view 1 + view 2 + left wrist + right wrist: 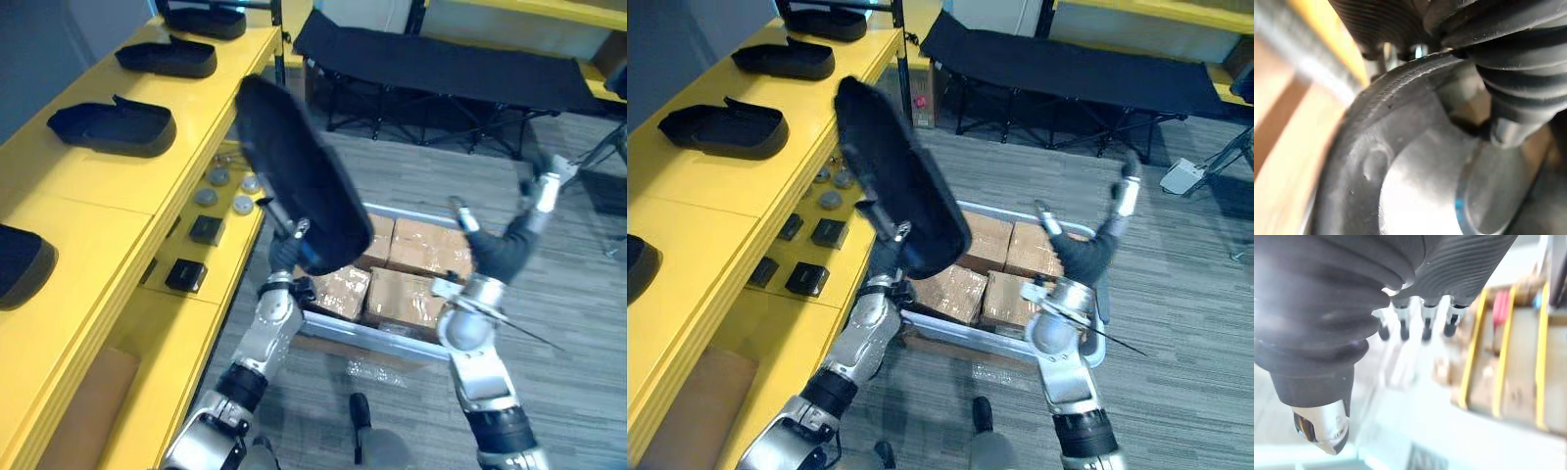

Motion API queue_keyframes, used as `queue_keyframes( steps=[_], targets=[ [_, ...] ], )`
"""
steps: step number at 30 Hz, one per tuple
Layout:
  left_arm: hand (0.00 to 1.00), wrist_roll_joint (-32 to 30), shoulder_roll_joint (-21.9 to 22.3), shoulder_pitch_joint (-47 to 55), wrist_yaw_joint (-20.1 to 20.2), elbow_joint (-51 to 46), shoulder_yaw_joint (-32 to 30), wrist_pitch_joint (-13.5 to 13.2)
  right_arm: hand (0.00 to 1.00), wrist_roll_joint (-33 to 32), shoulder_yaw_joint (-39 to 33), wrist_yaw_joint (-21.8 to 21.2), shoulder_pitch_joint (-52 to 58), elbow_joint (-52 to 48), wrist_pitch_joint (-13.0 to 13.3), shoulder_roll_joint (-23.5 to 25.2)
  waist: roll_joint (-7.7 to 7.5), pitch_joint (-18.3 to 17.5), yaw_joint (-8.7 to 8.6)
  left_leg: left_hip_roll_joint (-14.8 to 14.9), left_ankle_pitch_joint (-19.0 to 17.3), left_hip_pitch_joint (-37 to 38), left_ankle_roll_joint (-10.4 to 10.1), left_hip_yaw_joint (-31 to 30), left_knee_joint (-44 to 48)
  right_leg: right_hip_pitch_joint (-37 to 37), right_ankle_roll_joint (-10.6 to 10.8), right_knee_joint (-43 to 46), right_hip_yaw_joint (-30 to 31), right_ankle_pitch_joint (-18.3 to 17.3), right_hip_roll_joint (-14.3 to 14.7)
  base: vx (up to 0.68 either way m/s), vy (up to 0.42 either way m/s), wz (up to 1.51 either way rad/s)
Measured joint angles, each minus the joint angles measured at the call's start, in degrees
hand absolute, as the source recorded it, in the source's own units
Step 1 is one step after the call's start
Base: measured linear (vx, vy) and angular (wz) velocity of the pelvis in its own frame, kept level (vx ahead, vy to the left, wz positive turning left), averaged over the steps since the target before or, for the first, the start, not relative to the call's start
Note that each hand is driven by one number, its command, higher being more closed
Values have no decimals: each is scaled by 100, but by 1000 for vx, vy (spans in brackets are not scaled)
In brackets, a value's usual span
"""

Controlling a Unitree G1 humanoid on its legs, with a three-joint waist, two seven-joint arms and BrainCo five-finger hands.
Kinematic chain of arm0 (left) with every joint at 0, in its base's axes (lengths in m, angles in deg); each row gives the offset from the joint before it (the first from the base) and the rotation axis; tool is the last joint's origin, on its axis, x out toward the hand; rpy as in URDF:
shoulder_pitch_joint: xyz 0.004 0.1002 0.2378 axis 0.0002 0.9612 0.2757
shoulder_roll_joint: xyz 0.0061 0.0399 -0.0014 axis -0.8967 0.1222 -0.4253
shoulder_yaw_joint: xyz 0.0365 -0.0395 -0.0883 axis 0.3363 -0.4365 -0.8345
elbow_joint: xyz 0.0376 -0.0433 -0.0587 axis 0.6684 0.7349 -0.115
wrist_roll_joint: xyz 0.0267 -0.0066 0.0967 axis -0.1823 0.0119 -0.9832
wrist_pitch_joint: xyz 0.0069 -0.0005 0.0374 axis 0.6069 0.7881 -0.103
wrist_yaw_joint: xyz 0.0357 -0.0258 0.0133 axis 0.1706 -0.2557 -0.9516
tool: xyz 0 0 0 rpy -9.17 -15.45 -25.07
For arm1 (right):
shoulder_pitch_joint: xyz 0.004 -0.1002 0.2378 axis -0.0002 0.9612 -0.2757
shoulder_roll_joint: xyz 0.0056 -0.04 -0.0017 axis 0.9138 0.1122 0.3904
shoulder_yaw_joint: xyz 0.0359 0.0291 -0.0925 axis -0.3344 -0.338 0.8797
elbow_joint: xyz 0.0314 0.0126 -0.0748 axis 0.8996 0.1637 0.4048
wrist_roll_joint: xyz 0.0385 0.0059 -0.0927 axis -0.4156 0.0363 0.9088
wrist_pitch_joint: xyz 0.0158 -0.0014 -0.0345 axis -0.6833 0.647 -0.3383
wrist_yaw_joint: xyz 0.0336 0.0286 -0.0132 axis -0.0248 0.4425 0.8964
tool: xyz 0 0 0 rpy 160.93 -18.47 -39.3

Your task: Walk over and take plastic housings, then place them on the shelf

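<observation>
The left robot hand (284, 255) is clamped on the lower end of a black plastic housing (294, 176), holding it tilted in the air just beside the yellow shelf (108, 196). The right robot hand (1084, 257) is raised nearby, empty, its fingers straight and apart. 4 more housings (113, 127) lie along the shelf top, and cardboard boxes (416, 257) sit in a cart (392, 343) beneath the arms.
</observation>
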Motion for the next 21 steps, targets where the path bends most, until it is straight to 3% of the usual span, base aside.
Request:
queue_keyframes(
  steps=[5, 9, 13, 18, 21],
  targets=[
    [100, -1510, -78, 588, -970, -1056, -512, -59, 0, -443, -248, -498, 1019, -287, 25, 86, 30, -256, -2, 20, 0, 89, -7, 107, -69, -12, 1, -2, 84, -1, 46, -44, -7, -11],
    [100, -2168, -132, 890, -1417, -1442, -779, -256, 0, -642, -525, -794, 1666, -267, 1, 397, 30, -334, -25, 21, 0, 115, -6, 195, -77, -37, 3, -4, 160, -2, 47, -51, 9, -9],
    [100, -2196, -116, 1370, -1416, -1727, -925, -532, 0, -727, -525, -1004, 2106, 181, -91, 662, 68, -389, -47, 24, 0, 93, -7, 267, -87, -117, 12, -5, 232, -11, 50, -63, 0, -12],
    [100, -1922, -97, 2245, -856, -2427, -755, -1140, 0, -296, -555, -1020, 2245, 1050, -115, 754, 137, -434, -5, 41, -17, 89, -30, 275, -82, -128, -1, -7, 231, -34, 69, -40, -1, -1],
    [100, -1923, -105, 2508, -657, -2614, -768, -1248, 0, -360, -613, -1117, 2232, 1221, -67, 750, 205, -500, 21, 51, -34, 88, -35, 247, -71, -109, -8, -6, 198, -65, 72, -32, 2, 4]
  ],
)
